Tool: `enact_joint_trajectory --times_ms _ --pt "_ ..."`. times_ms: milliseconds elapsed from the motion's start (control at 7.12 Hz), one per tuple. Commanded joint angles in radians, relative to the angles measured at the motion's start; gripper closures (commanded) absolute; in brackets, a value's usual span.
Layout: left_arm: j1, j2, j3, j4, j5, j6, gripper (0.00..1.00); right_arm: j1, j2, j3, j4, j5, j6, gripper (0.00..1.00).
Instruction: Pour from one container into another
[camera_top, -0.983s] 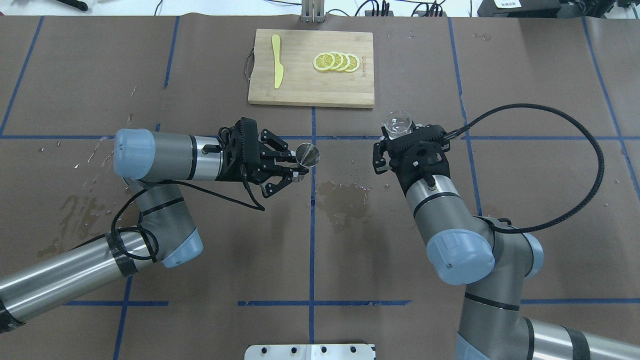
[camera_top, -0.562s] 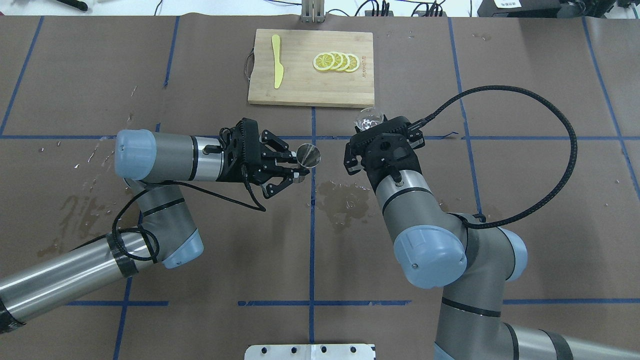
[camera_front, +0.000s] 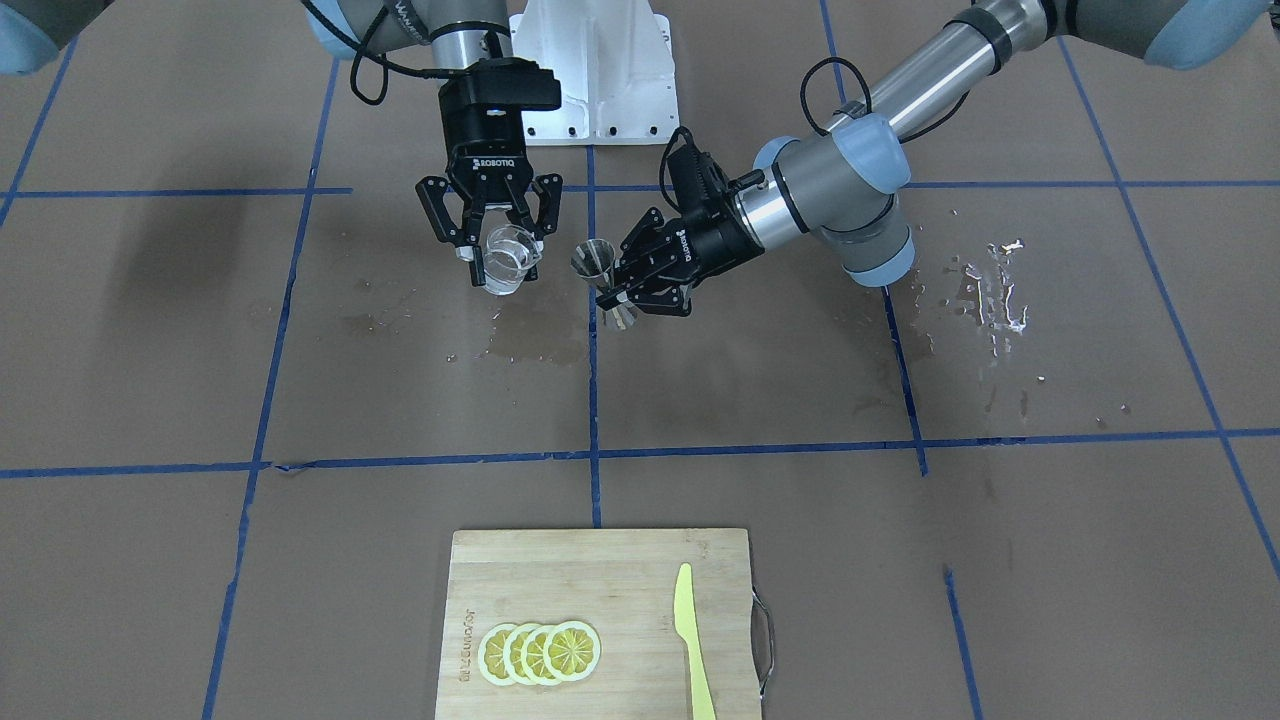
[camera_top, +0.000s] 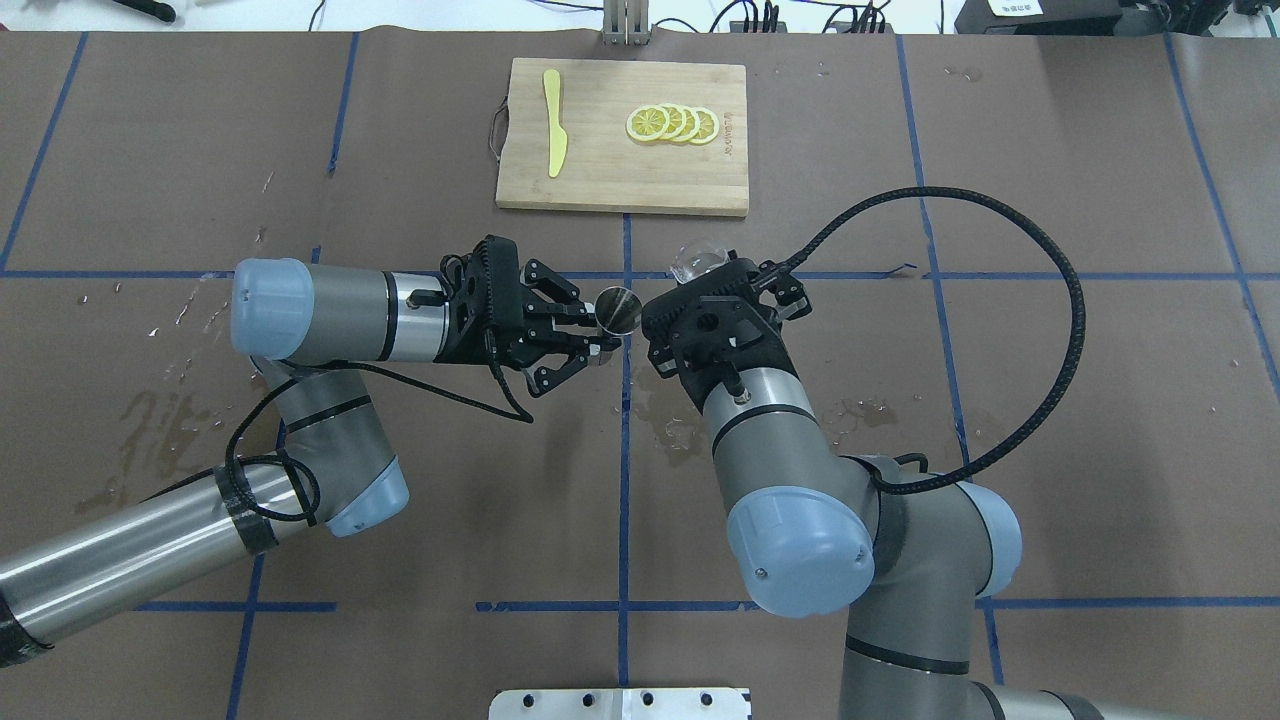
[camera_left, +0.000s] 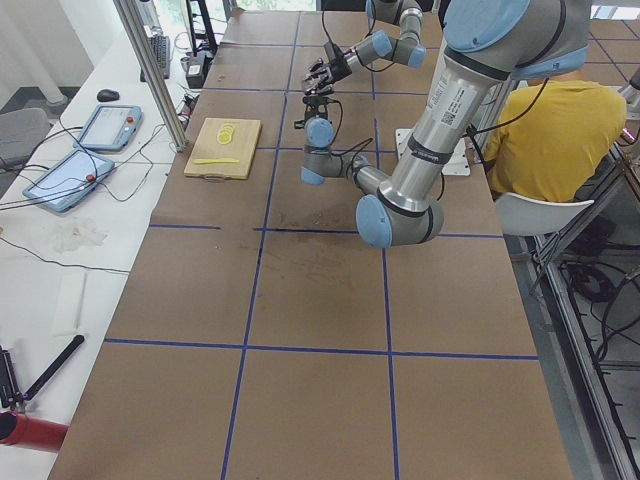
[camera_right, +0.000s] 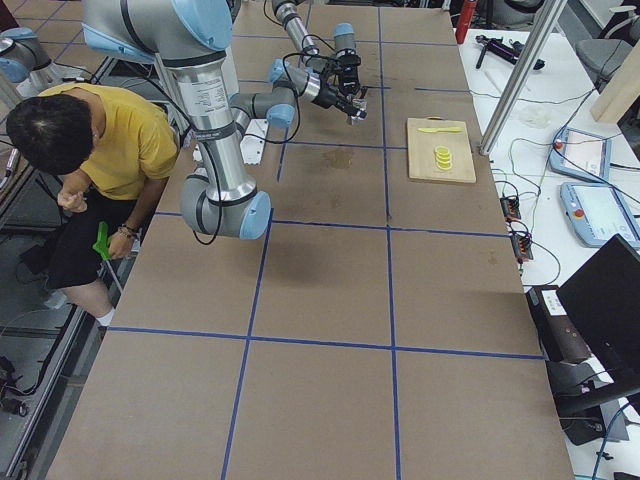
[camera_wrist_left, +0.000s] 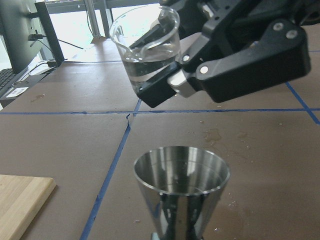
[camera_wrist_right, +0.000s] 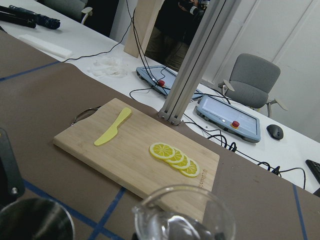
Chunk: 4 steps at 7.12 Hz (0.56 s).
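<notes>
While the left tool (camera_top: 598, 338) pinches the small grey steel hourglass jigger (camera_wrist_left: 181, 181) upright, the right tool (camera_front: 502, 258) clamps the small clear round cup (camera_wrist_left: 146, 45) of clear liquid (camera_wrist_left: 142, 70) just beside it, higher up. Bring the lip over the jigger's mouth first, then tilt slowly.

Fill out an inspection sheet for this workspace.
Surface: brown paper table with a blue tape grid; wet patches under the grippers and on the robot's left.
Job's things: clear cup, liquid inside, none pouring; steel jigger upright, apart from it.
Clutter: cutting board with lemon slices and yellow knife.
Grippers: right gripper shut on the cup; left gripper shut on the jigger's waist.
Cables: black cable loops free off the right wrist.
Surroundings: seated person beside the robot's base; tablets on a side bench.
</notes>
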Motion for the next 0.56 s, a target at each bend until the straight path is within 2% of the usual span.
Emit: enact_joint_trajectory --times_ms 0,421 --pt "0.000 0.001 0.000 0.002 0.001 0.000 1.00 -0.043 0.014 0.000 -0.037 -0.059 -0.063 1.00" --pt "0.000 -0.001 0.000 0.000 0.001 -0.002 1.00 -0.057 0.015 0.001 -0.039 -0.067 -0.144 1.00"
